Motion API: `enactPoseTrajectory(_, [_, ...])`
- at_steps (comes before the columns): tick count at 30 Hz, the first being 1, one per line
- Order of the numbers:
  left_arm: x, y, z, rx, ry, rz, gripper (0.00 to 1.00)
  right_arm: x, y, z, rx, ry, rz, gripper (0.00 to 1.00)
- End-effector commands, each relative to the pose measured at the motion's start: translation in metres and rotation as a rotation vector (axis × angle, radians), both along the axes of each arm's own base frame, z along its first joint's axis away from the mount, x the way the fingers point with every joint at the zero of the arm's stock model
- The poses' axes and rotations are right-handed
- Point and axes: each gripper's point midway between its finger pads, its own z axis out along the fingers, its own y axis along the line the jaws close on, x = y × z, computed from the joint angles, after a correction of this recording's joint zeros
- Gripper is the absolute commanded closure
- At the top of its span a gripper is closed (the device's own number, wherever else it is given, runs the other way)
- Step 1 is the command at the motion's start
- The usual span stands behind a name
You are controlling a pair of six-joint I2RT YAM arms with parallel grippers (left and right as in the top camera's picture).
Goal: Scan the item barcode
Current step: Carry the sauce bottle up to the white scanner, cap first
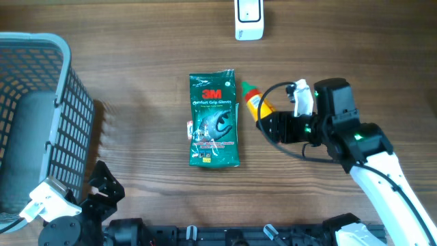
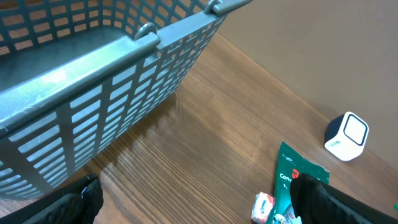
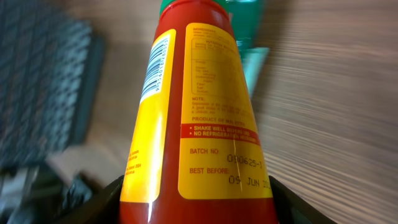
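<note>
- Sauce bottle: the task's item, right of the centre of the table, green cap toward the far edge, just beside the glove packet. It is lifted off the table.
- Right hand: closed partway round the bottle's base end, a finger against each side, leaving the label free.
- Barcode: on the bottle's flank, clear of the grip; presumably the reason for so low a hold.
- Scanner: at the far edge, well apart from the bottle; the code is not yet presented to it.
- Left hand: spread wide, holding nothing, idle near the left corner beside the basket.
</note>
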Motion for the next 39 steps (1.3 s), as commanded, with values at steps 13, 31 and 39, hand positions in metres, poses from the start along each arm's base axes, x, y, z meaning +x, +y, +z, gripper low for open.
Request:
enactPoseTrajectory(13, [-0.001, 0.002, 0.001, 0.01, -0.006, 0.008, 0.0, -0.037, 0.056, 0.069, 0.33, -0.462, 0.634, 0.4])
enactPoseTrajectory(31, [-0.001, 0.002, 0.001, 0.01, -0.006, 0.008, 0.0, -0.057, 0.057, 0.071, 0.404, -0.399, 0.68, 0.32])
enactPoseTrajectory(39, [-0.001, 0.002, 0.001, 0.01, -0.006, 0.008, 0.0, -0.055, 0.057, 0.07, 0.396, -0.401, 0.677, 0.35])
